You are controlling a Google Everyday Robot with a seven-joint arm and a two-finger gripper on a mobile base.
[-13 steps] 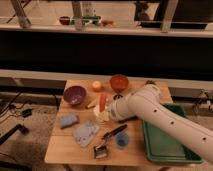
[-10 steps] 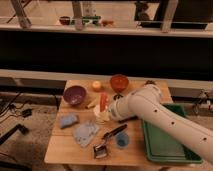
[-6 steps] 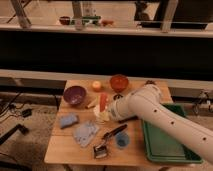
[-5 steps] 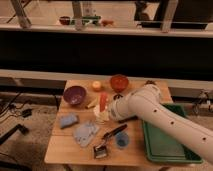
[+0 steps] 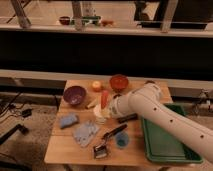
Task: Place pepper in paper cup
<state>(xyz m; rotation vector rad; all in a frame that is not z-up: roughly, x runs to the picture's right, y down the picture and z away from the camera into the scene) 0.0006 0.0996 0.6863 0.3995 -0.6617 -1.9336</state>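
Over the cup [image 5: 99,115], the pepper [image 5: 104,98] stands upright, slightly shifted, my gripper [image 5: 111,106] just beside the cup (clamped or not, I cannot tell); placing looks unfinished.

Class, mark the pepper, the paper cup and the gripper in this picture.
pepper [image 5: 104,98], camera view, middle of its red body.
paper cup [image 5: 99,115], camera view, its pale side wall.
gripper [image 5: 108,106], camera view, its end beside the pepper.

No writing, label, brand or number can be read anywhere, neither on the small off-white paper cup [image 5: 99,116] at the wooden table's [image 5: 64,147] centre nor on the white arm's gripper [image 5: 109,107] just beside it at its 3 o'clock.
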